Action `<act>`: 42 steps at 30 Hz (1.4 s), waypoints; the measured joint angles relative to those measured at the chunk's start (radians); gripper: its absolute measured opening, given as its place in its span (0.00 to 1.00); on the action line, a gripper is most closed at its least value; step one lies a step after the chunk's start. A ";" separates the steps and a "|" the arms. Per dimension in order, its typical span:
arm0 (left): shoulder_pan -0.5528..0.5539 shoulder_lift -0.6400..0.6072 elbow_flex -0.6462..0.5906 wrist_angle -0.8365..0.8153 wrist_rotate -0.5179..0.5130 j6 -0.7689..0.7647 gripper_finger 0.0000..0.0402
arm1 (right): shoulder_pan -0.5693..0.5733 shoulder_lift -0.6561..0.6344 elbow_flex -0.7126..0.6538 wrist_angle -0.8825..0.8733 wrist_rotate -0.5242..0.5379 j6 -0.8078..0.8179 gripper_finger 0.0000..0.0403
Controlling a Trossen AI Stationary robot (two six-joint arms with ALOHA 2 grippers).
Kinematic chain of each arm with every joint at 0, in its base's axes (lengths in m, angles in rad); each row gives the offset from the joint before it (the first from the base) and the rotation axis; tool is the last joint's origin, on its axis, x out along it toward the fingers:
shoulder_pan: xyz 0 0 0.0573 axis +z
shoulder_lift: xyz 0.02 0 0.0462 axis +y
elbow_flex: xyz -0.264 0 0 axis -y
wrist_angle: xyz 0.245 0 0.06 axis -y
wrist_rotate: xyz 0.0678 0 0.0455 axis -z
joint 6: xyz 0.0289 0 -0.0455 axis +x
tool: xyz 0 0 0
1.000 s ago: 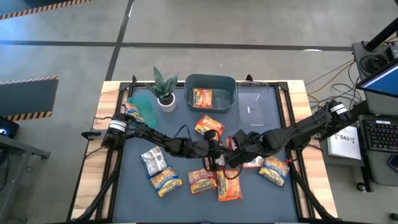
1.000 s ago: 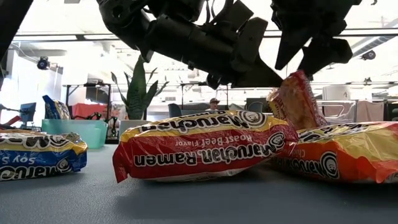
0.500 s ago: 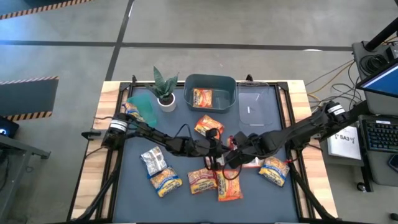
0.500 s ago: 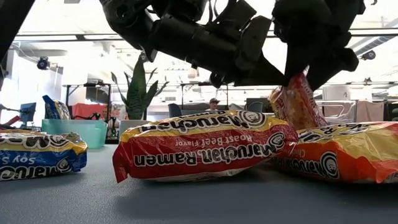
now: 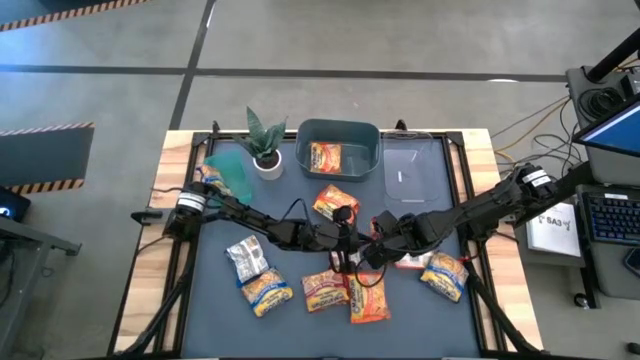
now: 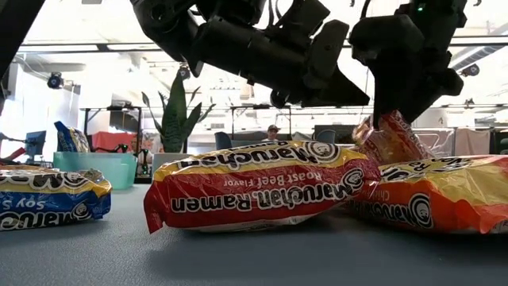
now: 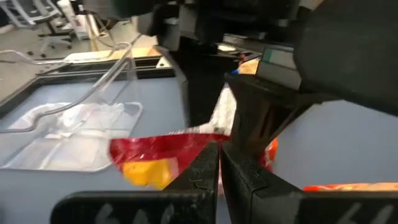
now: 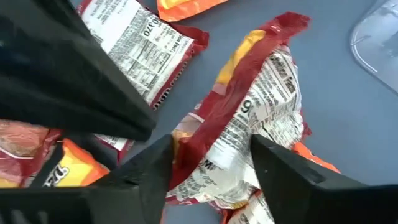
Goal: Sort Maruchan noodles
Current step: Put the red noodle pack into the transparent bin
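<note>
Packet in hand: we see a red-and-white crinkly plastic Maruchan noodle packet, standing partly on edge near the middle of the dark grey worktop, with its printed back turned to the right wrist camera.
How it should handle: we judge it light, with a slippery, noisy film over a brittle noodle block (hard squeezing could crack it), so a modest grip across the body or on the sealed end flap seems best.
Right tool: its two dark fingers are spread either side of the packet's lower part. They sit close against the film, but we cannot tell whether they are pressing yet. In the low view the right tool hangs just above the raised packet.
Left tool: its fingers are pressed almost together with only a thin slit between them and nothing in it. It hovers just beside the same packet, tip to tip with the right tool.
Other packets: a red-and-yellow flat plastic roast beef packet and an orange flat plastic packet lie in front in the low view. A silver crinkly packet lies well to the left.
Bins: a grey-green rectangular plastic tub already holds one orange packet. A clear plastic tray sits just beside it.
</note>
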 joint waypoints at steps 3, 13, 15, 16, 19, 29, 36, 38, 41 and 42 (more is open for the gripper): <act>0.001 -0.005 -0.001 -0.025 -0.033 0.002 0.00 | -0.002 -0.002 0.000 -0.002 0.000 -0.001 0.38; 0.000 -0.044 -0.007 -0.116 -0.081 0.008 0.00 | -0.002 -0.008 -0.001 -0.004 0.000 -0.017 0.04; -0.001 -0.074 -0.009 -0.149 -0.111 0.022 0.00 | -0.002 -0.017 -0.002 -0.004 -0.001 -0.019 0.03; -0.002 -0.095 -0.015 -0.161 -0.121 0.028 0.00 | -0.002 -0.023 -0.001 -0.005 -0.001 -0.021 0.03; -0.003 -0.169 -0.047 -0.193 -0.142 0.038 0.00 | -0.002 -0.041 0.024 -0.006 0.007 -0.046 0.02; -0.021 -0.542 -0.306 -0.152 -0.144 0.054 0.00 | -0.003 -0.158 0.114 -0.002 0.122 -0.181 0.02; -0.062 -0.797 -0.491 -0.063 -0.141 0.075 0.00 | -0.045 -0.339 0.117 -0.049 0.271 -0.248 0.02; -0.068 -0.858 -0.532 -0.028 -0.140 0.084 0.00 | -0.069 -0.390 0.117 -0.096 0.341 -0.261 0.02; -0.069 -0.933 -0.581 0.015 -0.140 0.100 0.00 | -0.117 -0.469 0.116 -0.170 0.435 -0.273 0.02; -0.068 -0.956 -0.596 0.024 -0.141 0.105 0.00 | -0.133 -0.495 0.115 -0.186 0.463 -0.275 0.02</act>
